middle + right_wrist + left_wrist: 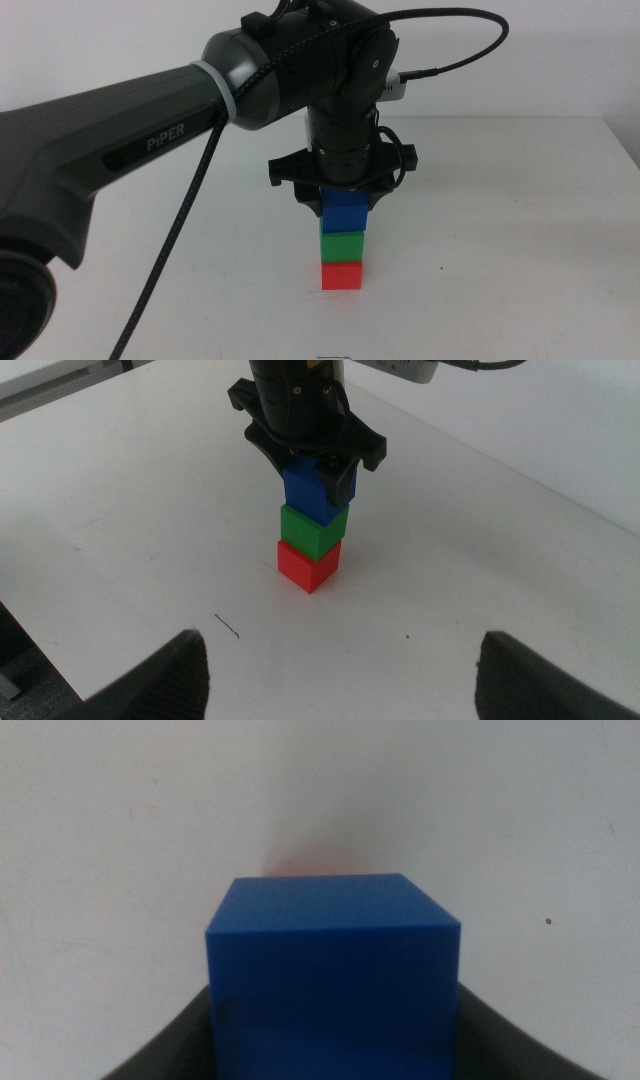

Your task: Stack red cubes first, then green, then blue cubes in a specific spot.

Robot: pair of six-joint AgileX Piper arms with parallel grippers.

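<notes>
Alignment between the blue cube (346,212) and the green cube (343,245) beneath it is what the coming move turns on: the blue one sits directly on top of the green, which in turn rests on the red cube (342,274) standing on the white table (520,250), and the middle view shows the three faces nearly flush, the blue shifted only a trace toward the right arm's side. The left gripper (340,200) comes straight down from above, its dark jaws pinching the blue cube on two opposite sides, and the left wrist view confirms this, with the cube filling the space between the jaws. Whether the blue cube's underside is fully seated on the green or held a hair above it cannot be told; no gap shows. By the look of things the stack is complete in order, so what remains is probably for the jaws to part and rise vertically, without dragging sideways, since a tower this narrow would topple easily. The right gripper (340,680) waits well back from the stack, jaws spread wide and holding nothing
</notes>
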